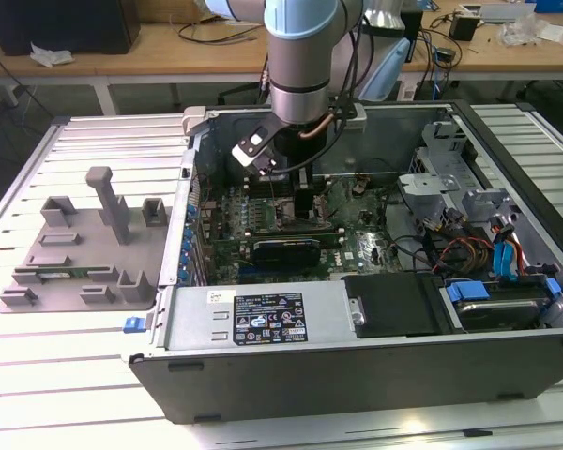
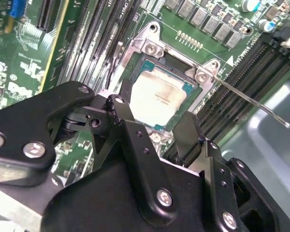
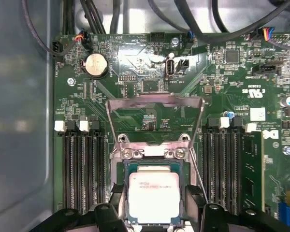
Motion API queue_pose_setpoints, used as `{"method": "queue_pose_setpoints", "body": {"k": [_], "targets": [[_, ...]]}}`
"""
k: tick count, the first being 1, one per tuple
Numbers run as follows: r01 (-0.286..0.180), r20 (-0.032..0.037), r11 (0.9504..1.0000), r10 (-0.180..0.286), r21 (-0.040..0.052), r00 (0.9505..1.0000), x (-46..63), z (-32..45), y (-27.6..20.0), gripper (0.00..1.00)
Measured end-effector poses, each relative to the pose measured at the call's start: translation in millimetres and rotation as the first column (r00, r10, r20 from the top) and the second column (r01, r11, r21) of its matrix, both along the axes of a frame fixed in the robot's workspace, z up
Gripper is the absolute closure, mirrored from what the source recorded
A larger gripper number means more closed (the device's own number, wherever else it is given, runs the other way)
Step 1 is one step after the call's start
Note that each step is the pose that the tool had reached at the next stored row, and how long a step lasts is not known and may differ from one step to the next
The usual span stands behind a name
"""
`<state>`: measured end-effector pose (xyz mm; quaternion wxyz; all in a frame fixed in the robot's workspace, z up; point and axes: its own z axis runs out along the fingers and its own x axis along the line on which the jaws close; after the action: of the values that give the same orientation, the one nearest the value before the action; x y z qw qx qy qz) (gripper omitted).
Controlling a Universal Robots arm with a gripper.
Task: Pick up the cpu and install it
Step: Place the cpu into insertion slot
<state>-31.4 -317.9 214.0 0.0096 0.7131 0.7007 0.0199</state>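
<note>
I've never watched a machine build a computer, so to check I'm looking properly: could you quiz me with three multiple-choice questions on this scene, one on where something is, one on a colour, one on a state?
1. Where does the cpu lie?
A. In the socket on the motherboard
B. On the grey tray
C. On the wooden desk

2. What colour is the motherboard?
A. Red
B. White
C. Green

3. How is the socket's metal cover frame?
A. Shut over the cpu
B. Swung up, open
C. Lying outside the computer

Answers:
1 A: in both wrist views the cpu sits flat inside the socket.
2 C: the board is green all round the socket.
3 B: the cover frame stands clear of the socket, leaving the cpu's silver top bare.
</note>
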Motion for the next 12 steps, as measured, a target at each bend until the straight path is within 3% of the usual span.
{"method": "queue_pose_setpoints", "body": {"k": [5, 10, 12], "targets": [[0.0, 0.0, 1.0, 0.0, -0.0044, 1.0, 0.0, 15.4, 0.7, 0.39], [0.0, 0.0, 1.0, 0.0, -0.0078, 1.0, 0.0, 16.7, 0.8, 0.39], [0.0, 0.0, 1.0, 0.0, -0.0081, 1.0, 0.0, 16.6, 0.8, 0.47]]}}
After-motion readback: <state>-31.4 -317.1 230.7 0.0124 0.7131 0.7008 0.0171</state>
